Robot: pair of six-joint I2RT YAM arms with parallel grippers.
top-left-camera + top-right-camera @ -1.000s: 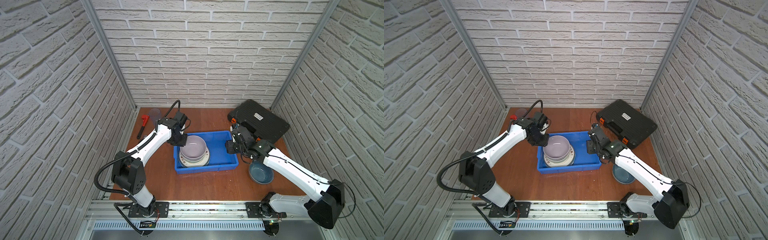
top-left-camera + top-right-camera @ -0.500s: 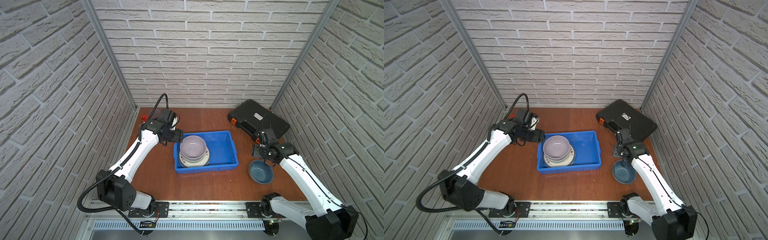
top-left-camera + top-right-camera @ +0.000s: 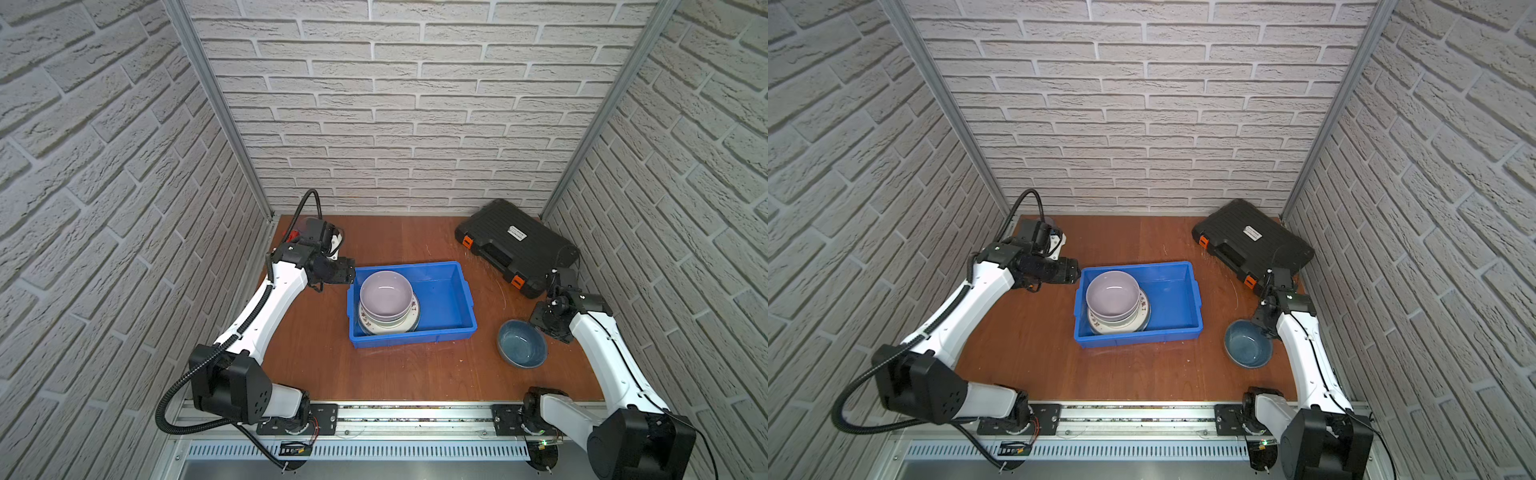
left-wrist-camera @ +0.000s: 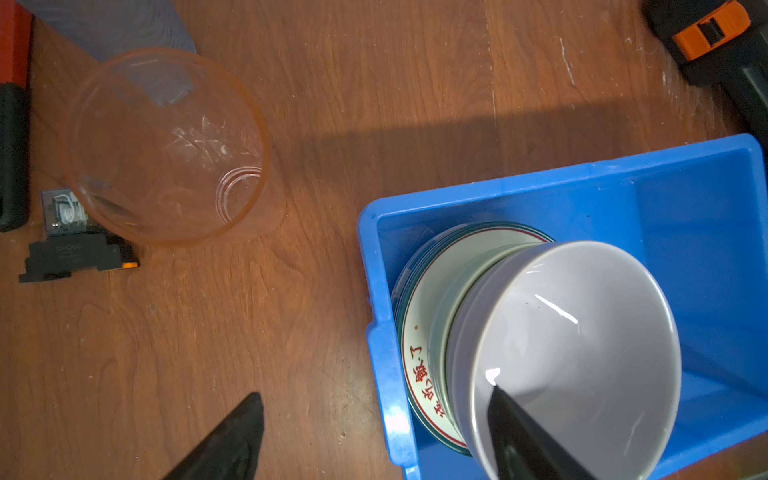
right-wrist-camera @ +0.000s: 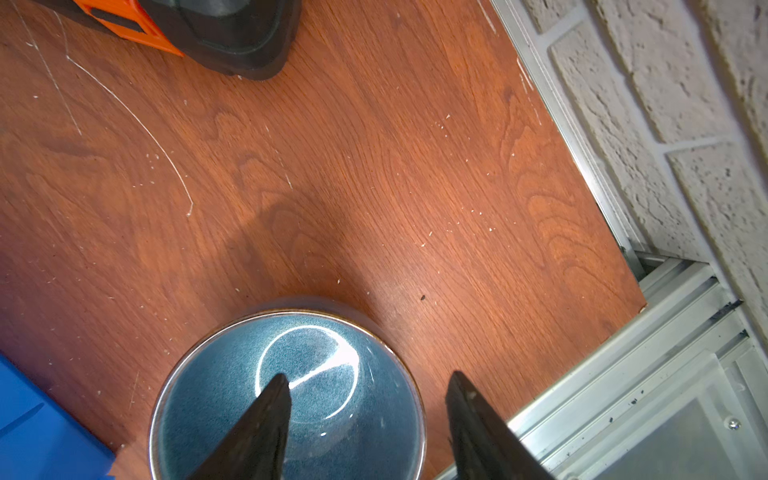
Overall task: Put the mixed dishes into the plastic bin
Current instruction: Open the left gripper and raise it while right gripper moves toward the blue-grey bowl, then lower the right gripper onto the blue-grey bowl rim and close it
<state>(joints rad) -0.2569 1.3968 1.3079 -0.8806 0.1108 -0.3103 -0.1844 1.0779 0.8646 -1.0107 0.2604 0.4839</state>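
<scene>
1. Lower right of a top view: the blue-grey bowl (image 3: pixel 522 343) is sitting on the worktop (image 3: pixel 395 370), outside the plastic bin (image 3: pixel 467 291). The right claw (image 5: pixel 368 376), which was reaching over the bin a second ago, is now hanging above this bowl. Its jaws are standing partly open and gripping nothing, one finger over the bowl's inside and the other beyond the rim.
2. Centre: the bin is holding the lilac bowl (image 3: pixel 385 294), which is stacked with another bowl on a lettered plate (image 4: pixel 419 374). The bowl is lying free now that the left claw (image 4: pixel 374 392) has drawn off it.
3. Upper left of the left wrist view: the clear tumbler (image 4: pixel 166 145) is standing on the worktop, apart from the bin. The left claw, wide open and empty, is pulling back toward that side.
4. Upper right of a top view: the black tool case (image 3: pixel 515 245) is lying untouched. By this reading, only the right arm is lining up its next dish.
</scene>
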